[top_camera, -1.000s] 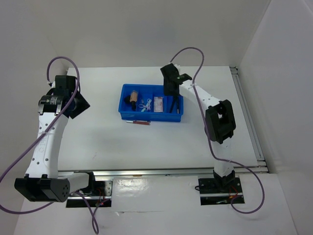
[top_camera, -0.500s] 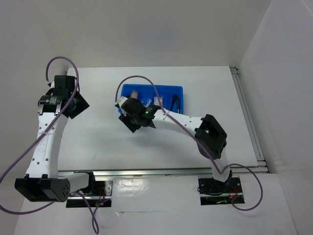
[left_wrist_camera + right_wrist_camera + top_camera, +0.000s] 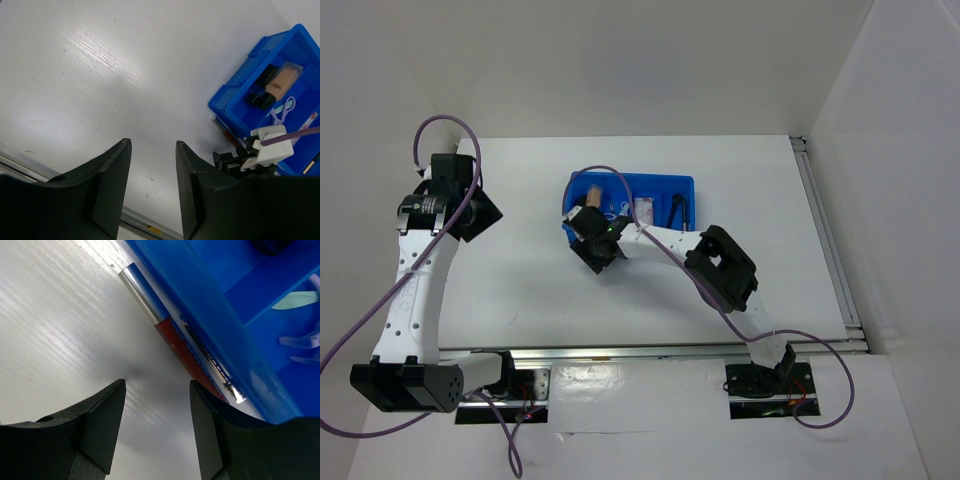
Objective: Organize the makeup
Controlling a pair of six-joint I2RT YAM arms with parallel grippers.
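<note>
A slim red pencil with a silver end (image 3: 165, 332) lies on the table against the front wall of the blue tray (image 3: 220, 310). My right gripper (image 3: 157, 385) hangs open just in front of the pencil, nothing between its fingers; from above, the right gripper (image 3: 597, 248) covers the pencil. In the tray (image 3: 650, 181) lie a tan stub (image 3: 282, 82), a black-tipped piece (image 3: 260, 95), a lilac-clear piece (image 3: 283, 107), a pinkish packet (image 3: 642, 210) and dark pencils (image 3: 678, 210). My left gripper (image 3: 153, 144) is open and empty, well to the left of the tray.
White walls close the table at the back and right. A metal rail (image 3: 825, 240) runs along the right edge, another (image 3: 650, 350) along the near edge. The right arm's elbow (image 3: 723, 272) stretches across in front of the tray.
My right arm has swung from over the tray's right compartment down to the tray's front left corner, and its jaws have widened a little. The left arm has not moved.
</note>
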